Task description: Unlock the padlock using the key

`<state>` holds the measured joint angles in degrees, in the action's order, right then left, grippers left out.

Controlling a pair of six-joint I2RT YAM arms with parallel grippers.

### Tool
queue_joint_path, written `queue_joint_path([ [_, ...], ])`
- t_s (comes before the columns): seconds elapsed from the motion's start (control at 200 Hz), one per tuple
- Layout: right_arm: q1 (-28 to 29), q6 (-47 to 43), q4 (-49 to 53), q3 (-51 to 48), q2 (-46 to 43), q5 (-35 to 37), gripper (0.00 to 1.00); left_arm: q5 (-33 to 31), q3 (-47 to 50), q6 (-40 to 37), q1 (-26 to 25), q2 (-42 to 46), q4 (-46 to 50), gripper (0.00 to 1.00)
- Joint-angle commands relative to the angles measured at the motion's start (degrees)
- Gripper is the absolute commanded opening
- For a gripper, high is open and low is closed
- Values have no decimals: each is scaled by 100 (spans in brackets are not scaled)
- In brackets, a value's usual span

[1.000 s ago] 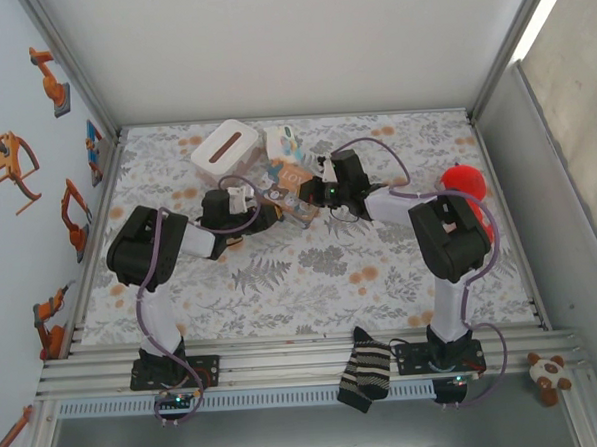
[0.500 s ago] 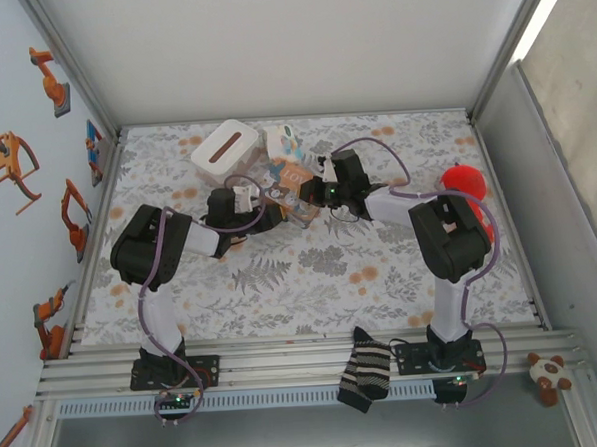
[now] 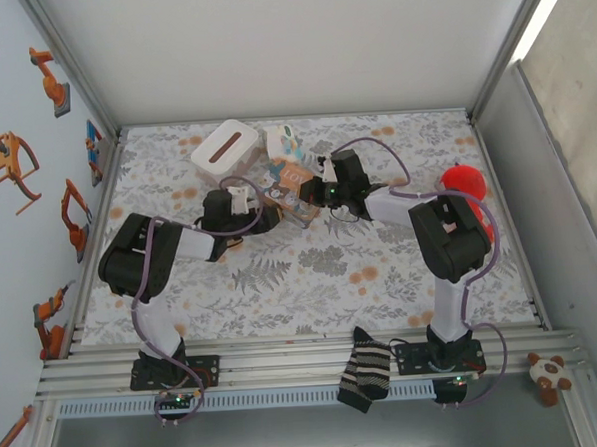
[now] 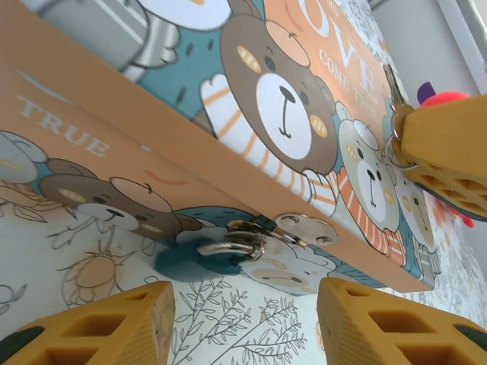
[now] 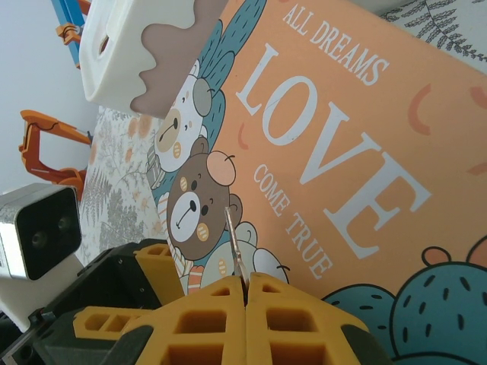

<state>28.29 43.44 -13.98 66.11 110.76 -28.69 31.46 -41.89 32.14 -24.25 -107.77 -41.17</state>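
The padlock point(image 4: 189, 263) is a small dark blue lump lying on the tablecloth, its silver shackle point(image 4: 232, 245) hooked through the hasp point(image 4: 304, 228) of the brown "LOVE" cartoon box point(image 4: 251, 114). My left gripper point(image 4: 243, 327) is open just short of the padlock, one yellow finger on each side. My right gripper point(image 5: 245, 285) is shut on the key point(image 5: 234, 239), whose thin blade sticks up in front of the box lid point(image 5: 342, 152). In the top view the left gripper point(image 3: 275, 213) and right gripper point(image 3: 310, 195) meet at the box point(image 3: 291, 182).
A white tissue box point(image 3: 228, 152) and a small white-teal item point(image 3: 284, 139) stand just behind the printed box. A red ball point(image 3: 464, 183) sits at the right. A striped sock point(image 3: 366, 370) lies on the front rail, a plush toy point(image 3: 552, 373) beyond it.
The left arm's elbow has swung outward to the left and lower, while its gripper stays at the box. The right arm has not moved.
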Motion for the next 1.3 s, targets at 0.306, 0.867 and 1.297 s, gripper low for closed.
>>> queue_joint_path([
  [0.306, 9, -141, 167, -30, 27, 133, 0, 337, -349, -29, 228, -407, -317, 51],
  [0.867, 9, -171, 202, 36, 87, 135, 0, 1159, -588, 556, 149, -1137, -1072, 45],
  [1.297, 9, -165, 128, -45, 35, 153, 0, 1111, -456, 665, -87, -1057, -1025, 43],
])
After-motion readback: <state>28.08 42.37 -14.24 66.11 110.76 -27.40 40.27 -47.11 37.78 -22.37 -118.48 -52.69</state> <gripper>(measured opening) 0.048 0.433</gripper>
